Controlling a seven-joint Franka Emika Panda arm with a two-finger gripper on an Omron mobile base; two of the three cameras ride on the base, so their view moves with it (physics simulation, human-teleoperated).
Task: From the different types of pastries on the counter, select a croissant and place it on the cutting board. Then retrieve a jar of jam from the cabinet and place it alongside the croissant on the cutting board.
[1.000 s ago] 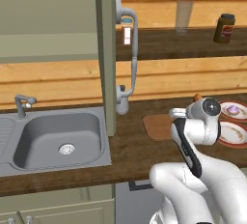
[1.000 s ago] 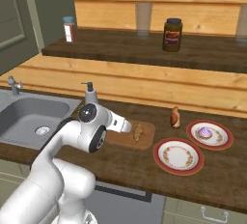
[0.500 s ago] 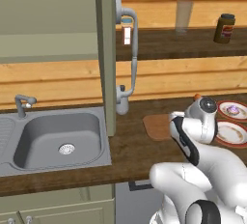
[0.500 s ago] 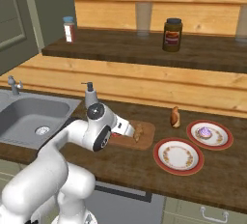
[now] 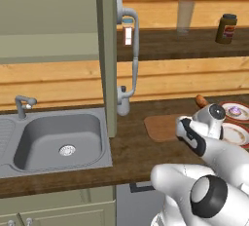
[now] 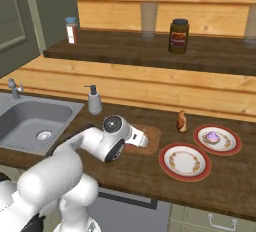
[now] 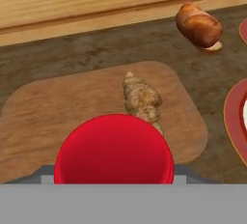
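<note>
Carrying the squat red jam jar [image 7: 114,149] pinched between its jaws, the gripper [image 7: 114,172] is hanging over the light wooden cutting board [image 7: 58,107]; the lumpy golden croissant [image 7: 141,100] is lying placed, jar release pending.

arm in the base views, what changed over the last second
The arm has carried its wrist further out over the cutting board, toward the plates, bringing the red jar of jam lower above the board next to the croissant. The jar fills the space at the gripper; no release is visible. The sink, soap dispenser, plates, loose pastry and brown jar stayed put.
</note>
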